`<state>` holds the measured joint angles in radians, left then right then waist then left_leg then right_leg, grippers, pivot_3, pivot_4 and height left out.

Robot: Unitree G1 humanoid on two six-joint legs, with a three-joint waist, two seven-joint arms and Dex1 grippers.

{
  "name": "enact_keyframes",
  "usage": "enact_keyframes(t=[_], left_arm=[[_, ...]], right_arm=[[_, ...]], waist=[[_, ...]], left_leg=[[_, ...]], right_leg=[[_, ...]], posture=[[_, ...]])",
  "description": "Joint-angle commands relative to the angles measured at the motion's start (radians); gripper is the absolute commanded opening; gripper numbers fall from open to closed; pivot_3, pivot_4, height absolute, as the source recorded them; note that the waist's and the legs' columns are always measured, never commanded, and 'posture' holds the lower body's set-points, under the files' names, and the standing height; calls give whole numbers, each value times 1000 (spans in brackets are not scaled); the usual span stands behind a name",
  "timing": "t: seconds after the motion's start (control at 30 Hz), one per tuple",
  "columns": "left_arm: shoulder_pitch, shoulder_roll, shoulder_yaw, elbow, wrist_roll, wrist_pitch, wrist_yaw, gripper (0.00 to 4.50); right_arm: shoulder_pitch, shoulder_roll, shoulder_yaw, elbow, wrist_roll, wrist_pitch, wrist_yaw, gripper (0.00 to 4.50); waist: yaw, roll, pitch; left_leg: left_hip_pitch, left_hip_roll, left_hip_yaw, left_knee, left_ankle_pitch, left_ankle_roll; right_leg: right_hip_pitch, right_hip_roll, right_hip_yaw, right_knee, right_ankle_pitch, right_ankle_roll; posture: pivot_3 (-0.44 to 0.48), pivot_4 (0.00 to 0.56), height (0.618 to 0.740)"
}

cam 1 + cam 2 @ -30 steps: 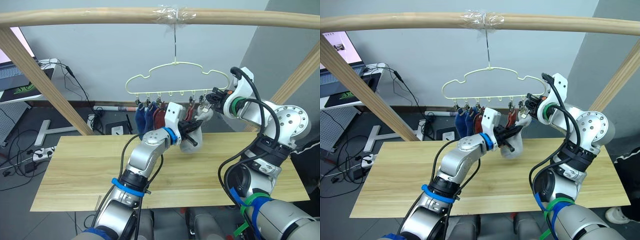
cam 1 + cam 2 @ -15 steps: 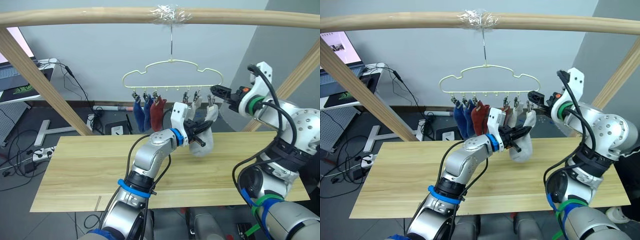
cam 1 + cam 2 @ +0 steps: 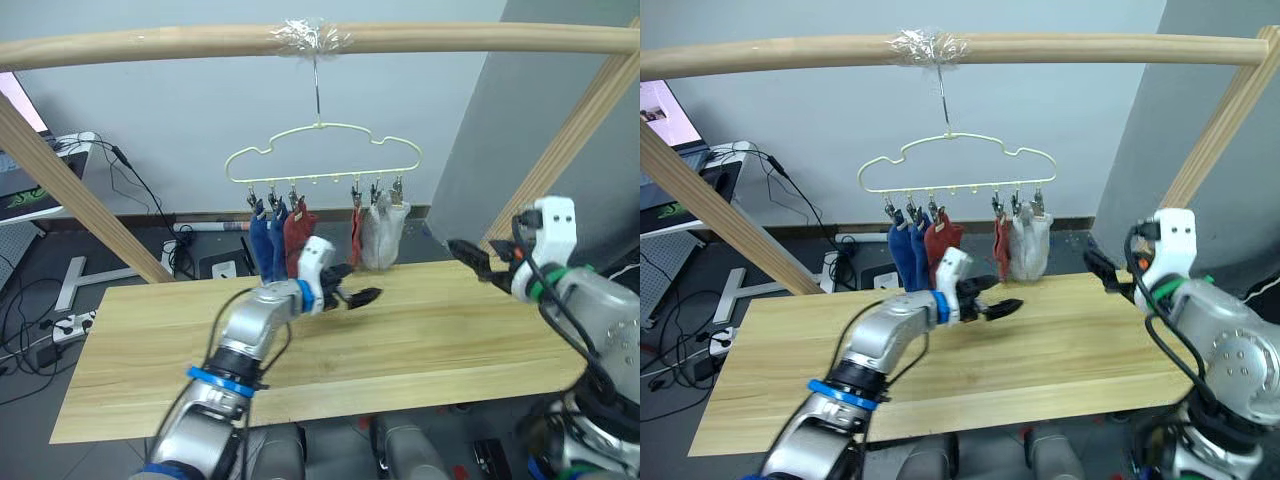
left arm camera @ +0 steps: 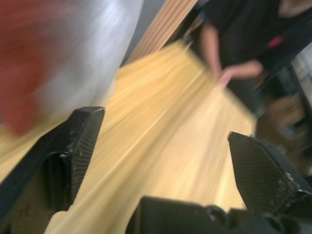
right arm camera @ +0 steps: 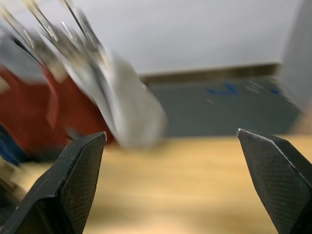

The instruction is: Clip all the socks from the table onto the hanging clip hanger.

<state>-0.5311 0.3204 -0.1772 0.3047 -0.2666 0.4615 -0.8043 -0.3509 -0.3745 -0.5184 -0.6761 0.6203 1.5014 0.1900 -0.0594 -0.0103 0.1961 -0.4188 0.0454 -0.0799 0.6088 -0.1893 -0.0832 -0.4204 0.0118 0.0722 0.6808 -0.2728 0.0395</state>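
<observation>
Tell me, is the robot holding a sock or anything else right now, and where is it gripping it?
Nothing is held. The left tool and the right tool are both open and empty; the socks hang clipped on the clip hanger.

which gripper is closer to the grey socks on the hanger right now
Left. The left gripper hovers open just below and in front of the grey socks; the right gripper, also open, is farther off to their right.

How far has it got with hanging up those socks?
It looks about finished. Two blue socks, two rust red socks and two grey socks hang from the clip hanger. The table shows no sock. The left gripper and right gripper are open, holding nothing.
</observation>
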Motion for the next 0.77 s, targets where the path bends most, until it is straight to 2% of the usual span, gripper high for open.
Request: enact_keyframes(t=[0.03, 0.23, 0.4, 0.5, 0.6, 0.77], left_arm=[[-46, 139, 92, 2, -13, -91, -120, 4484], [-26, 377, 200, 7, -14, -100, -208, 4484], [82, 528, 309, -9, -10, -123, -211, 4484], [133, 609, 385, 10, -35, -138, -249, 4484], [117, 621, 421, 62, -43, -153, -236, 4484], [103, 594, 408, 88, -22, -186, -212, 4484]], right_arm=[[99, -57, 8, -63, 12, -137, 90, 4500], [302, -250, 120, -6, -115, -501, 262, 4500], [344, -343, 127, 53, -106, -652, 413, 4500], [320, -368, 102, 70, -43, -661, 470, 4500], [299, -388, 122, 93, -17, -683, 516, 4500], [266, -387, 164, 126, -5, -689, 530, 4500]], waist=[[0, -2, -7], [1, -6, -39], [3, -12, -54], [20, -19, -59], [45, -23, -65], [89, -26, -80]], left_leg=[[0, 0, 0, 0, 0, 0], [1, 0, 1, 0, 0, 0], [6, 1, 1, 0, 0, 0], [16, 1, 1, -1, 0, 0], [18, 2, 1, 0, 0, 0], [18, 1, 2, 0, 0, 0]], right_leg=[[0, 0, 0, 0, 0, 0], [1, -1, 0, -2, 0, 0], [5, 0, 0, 0, 0, 0], [14, 0, -1, -1, -3, -5], [16, 0, -1, -1, -4, -8], [17, -1, -1, -2, -4, -8]], posture=[[0, 62, 740], [67, 31, 740], [157, 16, 740], [213, 4, 740], [249, 0, 740], [276, 0, 740]])
